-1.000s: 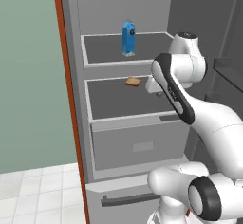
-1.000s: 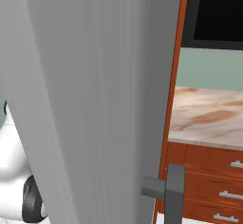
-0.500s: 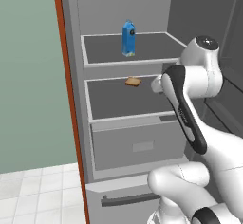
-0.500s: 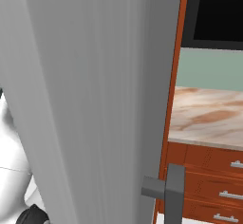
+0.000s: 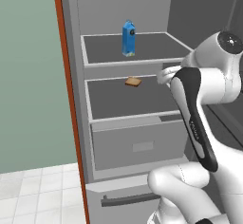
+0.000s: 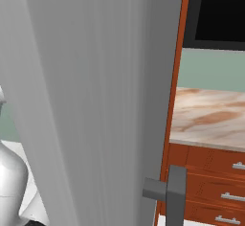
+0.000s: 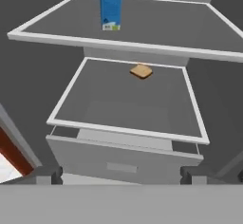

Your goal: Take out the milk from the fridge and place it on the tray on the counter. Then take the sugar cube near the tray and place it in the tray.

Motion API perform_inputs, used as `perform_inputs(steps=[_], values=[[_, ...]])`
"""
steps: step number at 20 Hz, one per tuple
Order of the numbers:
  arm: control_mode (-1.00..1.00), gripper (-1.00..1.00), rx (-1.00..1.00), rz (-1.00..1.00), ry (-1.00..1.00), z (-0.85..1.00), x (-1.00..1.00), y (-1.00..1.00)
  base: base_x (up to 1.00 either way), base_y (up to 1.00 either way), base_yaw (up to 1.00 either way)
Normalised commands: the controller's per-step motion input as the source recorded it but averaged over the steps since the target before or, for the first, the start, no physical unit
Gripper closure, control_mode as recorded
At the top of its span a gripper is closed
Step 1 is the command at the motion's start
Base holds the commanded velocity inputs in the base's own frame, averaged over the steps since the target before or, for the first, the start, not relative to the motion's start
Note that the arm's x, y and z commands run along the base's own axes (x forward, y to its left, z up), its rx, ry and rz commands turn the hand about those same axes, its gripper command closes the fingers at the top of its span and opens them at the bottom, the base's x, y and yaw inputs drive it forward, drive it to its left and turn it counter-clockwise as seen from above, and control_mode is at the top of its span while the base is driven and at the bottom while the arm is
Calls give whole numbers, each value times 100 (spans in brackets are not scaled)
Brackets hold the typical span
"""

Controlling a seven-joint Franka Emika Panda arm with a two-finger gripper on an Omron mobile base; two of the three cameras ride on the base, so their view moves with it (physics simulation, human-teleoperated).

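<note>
I see the milk (image 5: 128, 38) standing upright on the fridge's (image 5: 123, 99) upper shelf (image 5: 137, 50), long axis vertical, gable top up, its pale label low on the front, facing me in the hand view. One shelf down, a flat tan bread slice (image 5: 133, 81) lies toward the back. My fingers (image 7: 47, 174) stand wide apart with nothing between them, aimed into the fridge and well short of the carton. Since a second ago the arm's wrist has swung right and up, away from the shelves; carton and bread have stayed put. Past the open door (image 6: 95, 100) the marble-topped counter (image 6: 210, 119) shows.
</note>
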Motion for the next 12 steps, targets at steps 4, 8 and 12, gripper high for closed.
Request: perform_inputs(steps=[4,8,12], values=[[-100,-100,0,4,-6,47,-19,8,0,0,0],[-100,-100,0,4,-8,35,-7,11,0,0,0],[-100,-100,0,0,-23,39,0,25,0,0,0]])
